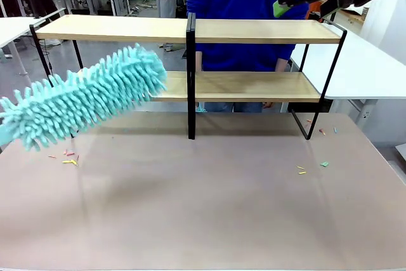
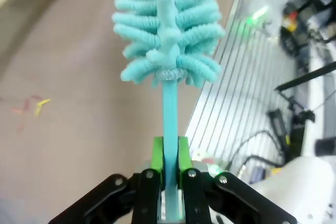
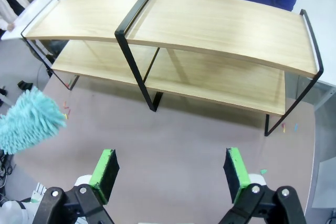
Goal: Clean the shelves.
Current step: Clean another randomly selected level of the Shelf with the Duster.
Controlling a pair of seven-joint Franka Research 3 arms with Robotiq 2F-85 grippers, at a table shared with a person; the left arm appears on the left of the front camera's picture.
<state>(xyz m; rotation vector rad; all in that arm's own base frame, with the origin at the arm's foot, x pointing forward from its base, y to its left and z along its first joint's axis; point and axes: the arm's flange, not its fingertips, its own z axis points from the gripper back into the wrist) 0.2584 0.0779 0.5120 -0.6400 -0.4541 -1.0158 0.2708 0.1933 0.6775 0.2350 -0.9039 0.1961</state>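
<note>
Work table and what rests on it.
The pinkish-grey table (image 1: 203,220) carries the shelves (image 1: 190,87) — a two-tier wooden rack in a black frame — toward its far edge; small coloured scraps (image 1: 70,157) lie at left, more scraps (image 1: 311,168) at right.

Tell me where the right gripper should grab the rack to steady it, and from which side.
Probably the central black upright of the rack, near the top, coming from the robot's side. It is a thin, flat bar that open jaws could straddle; the boards look too wide. The right gripper hangs open above the table, facing it. The left gripper is shut on the duster.
</note>
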